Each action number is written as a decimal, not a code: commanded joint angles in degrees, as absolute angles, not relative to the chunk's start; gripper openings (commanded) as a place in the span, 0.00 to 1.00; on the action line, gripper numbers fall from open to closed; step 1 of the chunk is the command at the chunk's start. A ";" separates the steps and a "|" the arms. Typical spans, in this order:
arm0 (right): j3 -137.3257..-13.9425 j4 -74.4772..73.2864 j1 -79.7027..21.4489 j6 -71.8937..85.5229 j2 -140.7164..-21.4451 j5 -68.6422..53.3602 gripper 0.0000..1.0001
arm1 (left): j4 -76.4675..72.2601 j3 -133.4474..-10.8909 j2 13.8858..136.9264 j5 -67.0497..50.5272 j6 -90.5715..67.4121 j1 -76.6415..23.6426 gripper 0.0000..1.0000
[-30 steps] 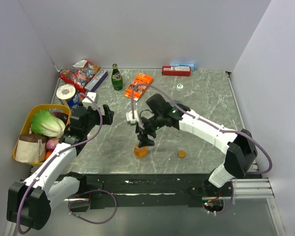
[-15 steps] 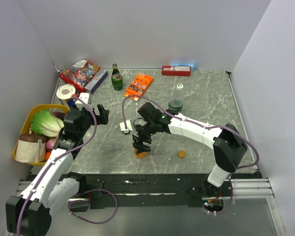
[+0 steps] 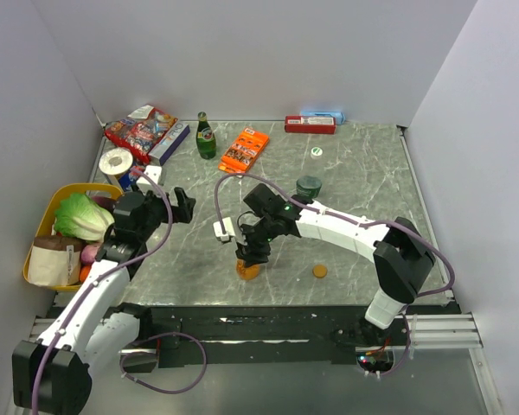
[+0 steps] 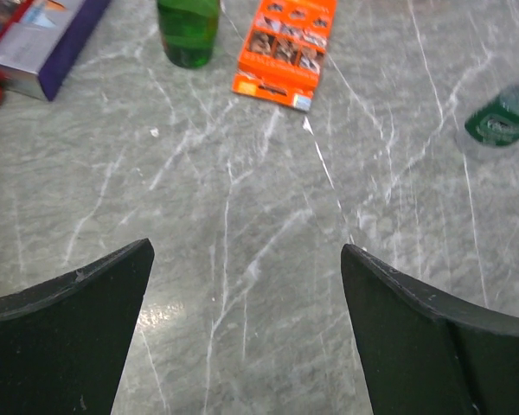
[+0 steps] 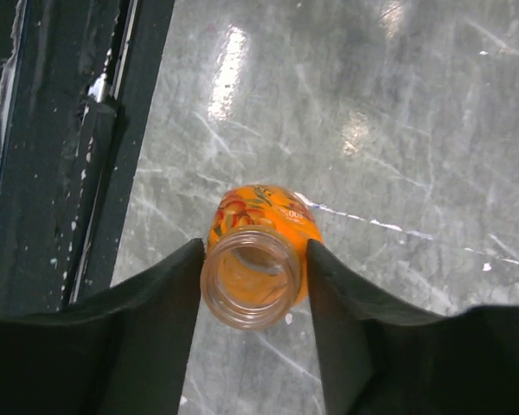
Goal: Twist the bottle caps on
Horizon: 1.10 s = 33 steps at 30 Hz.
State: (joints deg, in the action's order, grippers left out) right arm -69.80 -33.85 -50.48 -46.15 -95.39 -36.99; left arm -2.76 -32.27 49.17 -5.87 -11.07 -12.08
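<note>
The squat orange bottle (image 3: pixel 248 271) stands upright near the table's front edge, its mouth uncapped. In the right wrist view, the orange bottle (image 5: pixel 264 216) sits between my black fingers (image 5: pixel 156 303), which press on both its sides. My right gripper (image 3: pixel 249 256) is shut on it from above. The orange-brown cap (image 3: pixel 319 271) lies flat to the right of it. The dark green bottle (image 3: pixel 308 184) stands mid-table, and the whitish cap (image 3: pixel 317 151) lies farther back. My left gripper (image 3: pixel 182 205) hovers wide open at the left, holding nothing, and my left gripper (image 4: pixel 246 285) shows only bare table between its fingers.
A tall green glass bottle (image 3: pixel 206 137), an orange packet (image 3: pixel 244 149), snack bags (image 3: pixel 140 128), a tape roll (image 3: pixel 117 162) and a red box (image 3: pixel 310 124) line the back. A yellow basket (image 3: pixel 43 226) of groceries sits at the left edge. The dark table rim (image 5: pixel 60 156) runs close beside the orange bottle.
My right gripper came down over the orange bottle and its fingers closed in against its sides. The left arm shifted slightly and stayed open.
</note>
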 commanded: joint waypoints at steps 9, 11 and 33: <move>-78.55 -41.99 -45.28 -45.35 -90.88 -36.38 0.22 | -3.09 -29.97 50.01 -31.93 4.90 -11.69 0.96; -81.37 -44.11 -41.25 -45.00 -90.53 -37.00 0.21 | 2.86 -31.11 50.01 -38.47 12.89 -11.69 0.96; -105.12 -55.37 -35.86 -43.16 -96.77 -47.37 0.20 | -21.97 -35.94 64.16 -30.32 -2.29 -27.07 0.96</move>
